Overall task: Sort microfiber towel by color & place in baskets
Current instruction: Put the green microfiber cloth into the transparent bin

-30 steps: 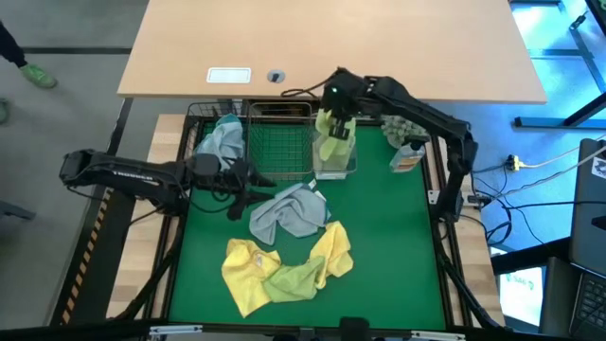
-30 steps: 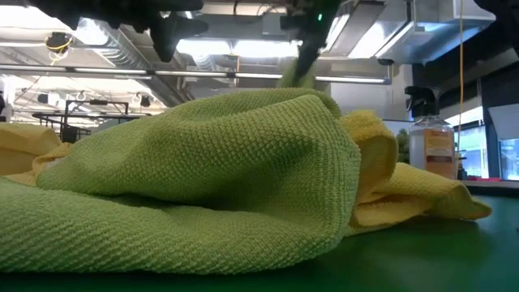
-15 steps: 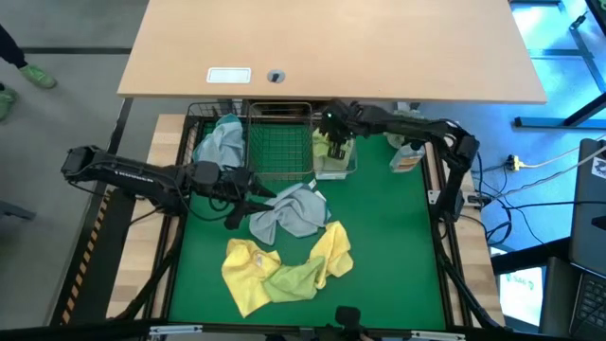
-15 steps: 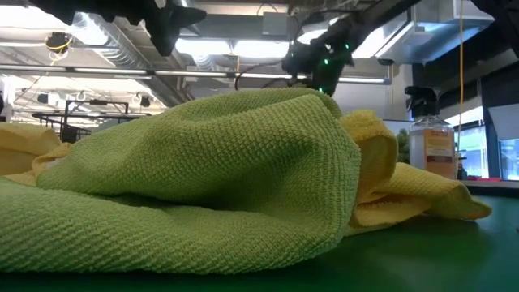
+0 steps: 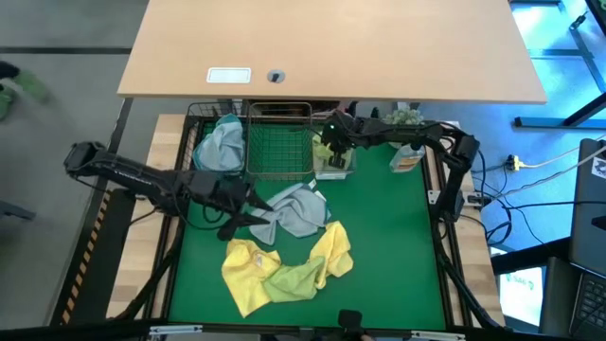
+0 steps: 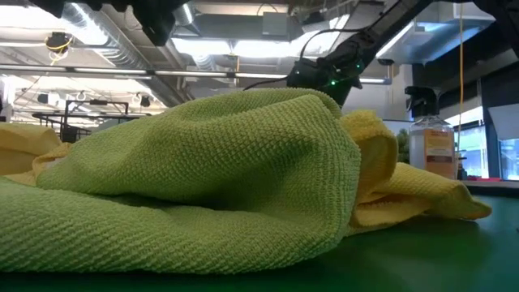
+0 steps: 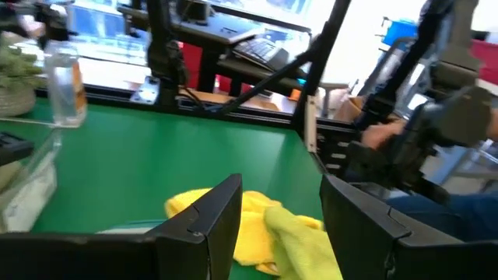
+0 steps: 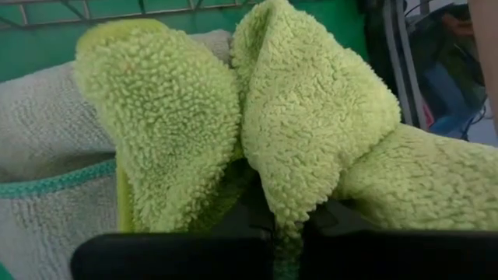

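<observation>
My right gripper (image 5: 332, 144) is down in the clear plastic basket (image 5: 339, 171) at the far right of the green mat, shut on a pale green towel (image 8: 311, 117). Another pale cloth (image 8: 47, 148) lies beside it there. My left gripper (image 5: 244, 206) is open and hovers high at the left edge of a blue-grey towel (image 5: 295, 210) crumpled mid-mat. Yellow towels (image 5: 248, 268) and a green towel (image 5: 295, 277) lie bunched near the front edge. The black mesh basket (image 5: 194, 126) holds a blue-grey towel (image 5: 222, 142). The silver mesh basket (image 5: 279, 144) stands between the two others. My right gripper pinches a bunched fold of the pale green towel (image 8: 286, 222) between its two shut fingers, coming from above and slanting toward the left. The towel bulges out in two lobes ahead of the fingers and rests in the clear basket.
A spray bottle (image 5: 408, 156) and a small potted plant (image 5: 402, 120) stand right of the clear basket. A tan tabletop (image 5: 331, 47) lies beyond the baskets. Bare green mat (image 5: 398, 246) spreads on the right half. In the low view the green towel (image 6: 203, 186) fills the foreground.
My right gripper has dropped with the pale green towel from above the clear basket down into it, its arm stretching lower and flatter. My left gripper has moved a little toward the near edge and toward the blue-grey towel on the mat.
</observation>
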### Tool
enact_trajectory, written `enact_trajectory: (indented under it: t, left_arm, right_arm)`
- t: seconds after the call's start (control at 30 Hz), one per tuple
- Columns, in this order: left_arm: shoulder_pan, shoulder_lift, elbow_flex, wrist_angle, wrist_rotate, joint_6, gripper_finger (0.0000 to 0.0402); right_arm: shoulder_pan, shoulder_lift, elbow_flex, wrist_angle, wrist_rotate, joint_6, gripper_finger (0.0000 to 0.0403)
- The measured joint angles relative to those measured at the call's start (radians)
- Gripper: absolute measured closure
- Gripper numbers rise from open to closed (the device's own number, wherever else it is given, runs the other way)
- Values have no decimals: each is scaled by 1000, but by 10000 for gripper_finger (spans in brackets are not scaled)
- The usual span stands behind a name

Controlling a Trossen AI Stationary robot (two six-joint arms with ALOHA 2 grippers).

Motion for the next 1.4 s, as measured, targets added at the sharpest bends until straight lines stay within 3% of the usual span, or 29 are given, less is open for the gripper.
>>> enact_trajectory:
  t: [0.37, 0.57, 0.73, 0.87, 1.2, 1.4]
  left_arm:
    - [-167, 1, 0, -3, 2, -1, 233]
    - [-228, 1, 0, -68, 11, -67, 233]
    - [-266, 1, 0, -200, 17, -202, 233]
    - [-286, 1, 0, -330, 10, -288, 233]
    - [-305, 1, 0, -691, -53, -417, 233]
    - [-305, 1, -1, -755, -88, -442, 233]
  right_arm:
    - [0, 0, 0, 0, 0, 0, 386]
    - [1, 0, 0, 0, 0, 0, 325]
    - [1, 1, 5, -10, 11, 0, 260]
    - [1, 2, 48, -62, 13, 5, 232]
    - [4, 2, 226, -312, 9, 58, 225]
    - [35, 2, 303, -386, -9, 57, 225]
